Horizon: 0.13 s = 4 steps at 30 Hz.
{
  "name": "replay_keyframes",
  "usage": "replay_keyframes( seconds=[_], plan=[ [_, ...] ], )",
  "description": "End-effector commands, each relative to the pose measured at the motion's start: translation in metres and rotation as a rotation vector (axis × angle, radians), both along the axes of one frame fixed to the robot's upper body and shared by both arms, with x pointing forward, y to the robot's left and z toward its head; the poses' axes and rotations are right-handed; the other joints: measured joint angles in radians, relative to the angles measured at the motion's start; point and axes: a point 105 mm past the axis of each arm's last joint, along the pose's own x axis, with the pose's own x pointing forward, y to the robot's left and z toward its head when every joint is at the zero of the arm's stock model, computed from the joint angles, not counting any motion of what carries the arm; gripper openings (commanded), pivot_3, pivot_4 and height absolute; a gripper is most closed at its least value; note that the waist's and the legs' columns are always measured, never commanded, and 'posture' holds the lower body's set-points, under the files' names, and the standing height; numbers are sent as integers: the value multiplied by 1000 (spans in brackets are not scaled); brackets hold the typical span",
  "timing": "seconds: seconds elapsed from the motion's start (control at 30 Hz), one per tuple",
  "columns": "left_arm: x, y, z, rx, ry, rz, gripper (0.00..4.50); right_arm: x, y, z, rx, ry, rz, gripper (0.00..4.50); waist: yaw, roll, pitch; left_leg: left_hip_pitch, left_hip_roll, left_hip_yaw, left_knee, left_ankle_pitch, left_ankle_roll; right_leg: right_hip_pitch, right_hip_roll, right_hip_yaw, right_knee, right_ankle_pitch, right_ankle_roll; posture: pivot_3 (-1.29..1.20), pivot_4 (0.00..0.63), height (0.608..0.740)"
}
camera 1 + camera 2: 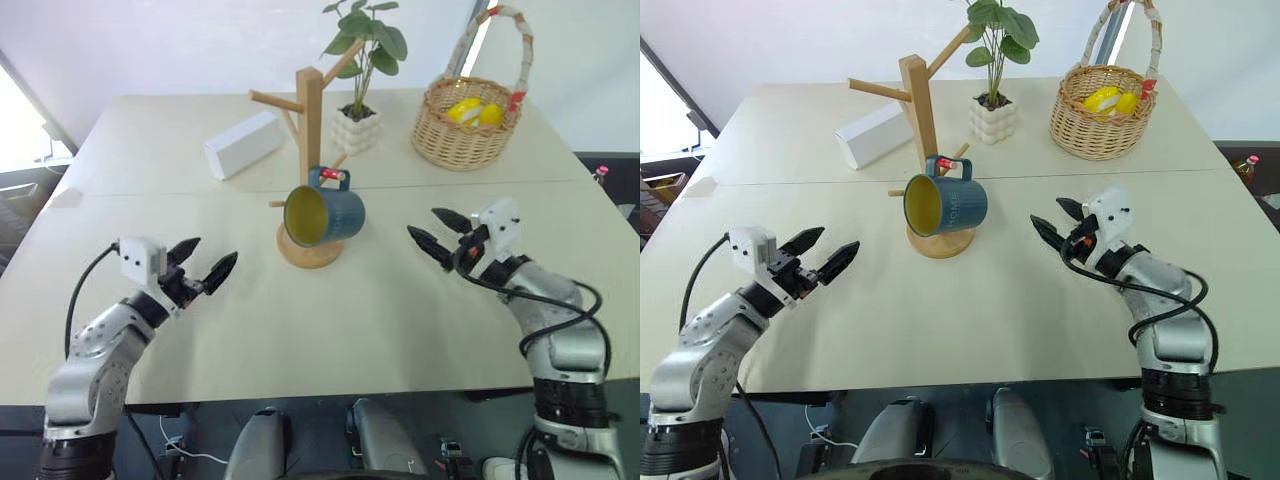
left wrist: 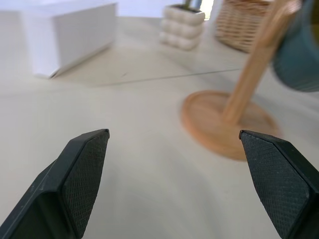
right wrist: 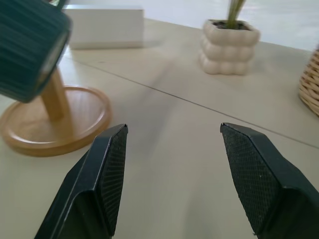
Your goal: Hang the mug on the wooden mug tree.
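The dark teal mug (image 1: 325,214) hangs by its handle from a low peg of the wooden mug tree (image 1: 310,120), its yellow-green inside facing me. The tree's round base (image 1: 308,250) rests mid-table. Left of the tree, my left gripper (image 1: 205,264) hovers over the table, open and holding nothing. On the other side my right gripper (image 1: 437,232) is open too, its fingers apart and clear of the mug. The mug (image 3: 30,50) and base (image 3: 55,122) also appear in the right wrist view, and the base (image 2: 227,124) in the left wrist view.
A white box (image 1: 243,144) lies behind the tree to the left. A white ribbed pot with a green plant (image 1: 358,128) stands just behind it. A wicker basket (image 1: 468,125) with yellow fruit sits at the back right.
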Motion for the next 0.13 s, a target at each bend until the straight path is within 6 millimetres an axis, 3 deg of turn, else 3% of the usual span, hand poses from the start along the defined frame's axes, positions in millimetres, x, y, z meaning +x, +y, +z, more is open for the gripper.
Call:
replay_keyframes(
  seconds=[0.03,0.13],
  plan=[
    [-2,12,-1,17,-34,75,4500,-4,-5,-4,16,-49,-34,3061,3,0,0,0,0,0,0,0,0,0,0,0,0,0,0,0,150,740],
    [-3,12,-5,11,-25,74,4500,-7,-2,-10,13,-47,-18,3061,3,0,0,-1,0,0,0,0,0,0,-1,0,-1,0,0,0,150,740]
  ],
)
